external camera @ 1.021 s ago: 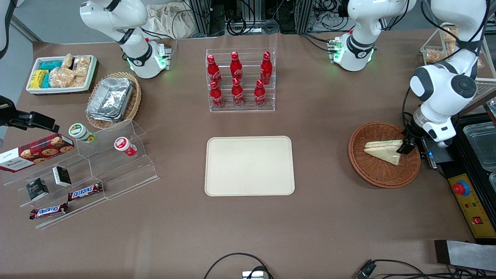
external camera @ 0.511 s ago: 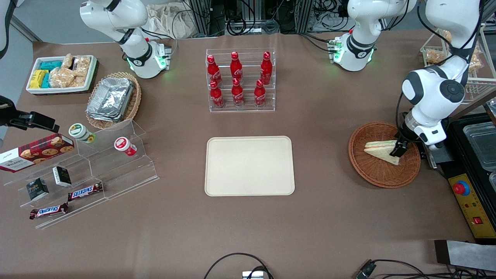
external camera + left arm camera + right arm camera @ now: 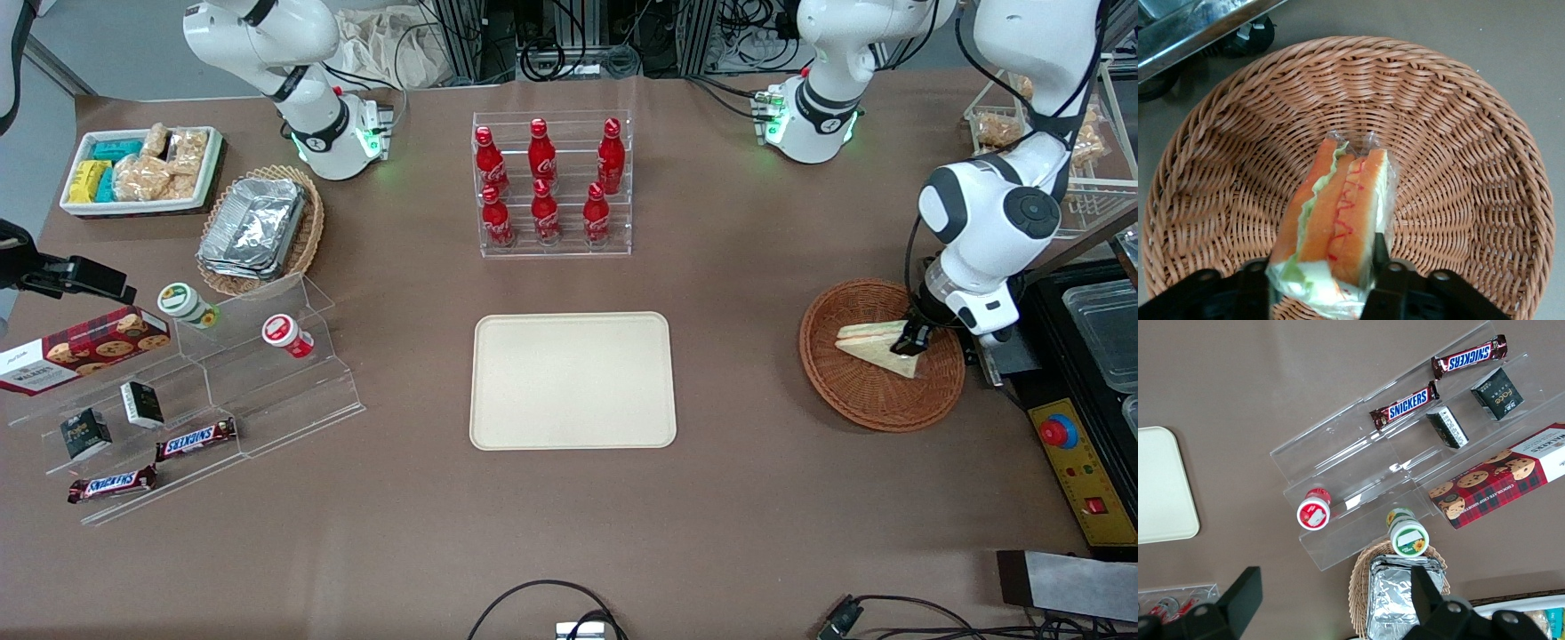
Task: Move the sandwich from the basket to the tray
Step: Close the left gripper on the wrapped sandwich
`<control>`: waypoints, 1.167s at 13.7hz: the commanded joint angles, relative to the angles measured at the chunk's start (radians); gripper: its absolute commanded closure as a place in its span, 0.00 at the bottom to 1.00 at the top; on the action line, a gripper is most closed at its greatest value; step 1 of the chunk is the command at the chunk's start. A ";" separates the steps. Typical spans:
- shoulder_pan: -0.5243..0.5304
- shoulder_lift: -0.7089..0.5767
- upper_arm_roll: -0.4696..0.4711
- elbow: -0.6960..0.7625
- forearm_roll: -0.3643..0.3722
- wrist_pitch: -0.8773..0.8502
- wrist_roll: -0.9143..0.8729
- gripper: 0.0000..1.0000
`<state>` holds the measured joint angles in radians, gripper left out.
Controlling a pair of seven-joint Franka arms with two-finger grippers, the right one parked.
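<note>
The sandwich [image 3: 876,345], a wrapped wedge of white bread with orange and green layers, lies in the round reddish-brown wicker basket [image 3: 853,404] toward the working arm's end of the table. My gripper [image 3: 909,345] is down in the basket at the sandwich's wide end. In the left wrist view the gripper [image 3: 1321,280] has a black finger [image 3: 1381,263] pressed against each side of the sandwich [image 3: 1338,213], which still rests on the basket [image 3: 1458,133] weave. The cream tray [image 3: 573,380] lies bare at the table's middle, well apart from the basket.
A clear rack of red bottles [image 3: 551,182] stands farther from the camera than the tray. A yellow-faced control box with a red button [image 3: 1076,453] sits beside the basket. Acrylic snack shelves [image 3: 204,391], a foil-container basket [image 3: 258,227] and a white bin [image 3: 142,169] are at the parked arm's end.
My gripper has come down a little over the sandwich's wide end, and it now sits around that end. The sandwich has not moved.
</note>
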<state>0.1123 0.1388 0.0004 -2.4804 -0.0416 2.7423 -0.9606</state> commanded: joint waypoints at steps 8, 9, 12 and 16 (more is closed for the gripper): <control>-0.006 -0.105 0.000 0.018 0.016 -0.102 0.046 1.00; -0.006 -0.131 -0.008 0.023 0.016 -0.133 0.074 1.00; -0.006 -0.186 -0.028 0.050 0.054 -0.223 0.138 1.00; -0.006 -0.222 -0.075 0.190 0.143 -0.465 0.212 1.00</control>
<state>0.1077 -0.0634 -0.0462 -2.3685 0.0787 2.3922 -0.7956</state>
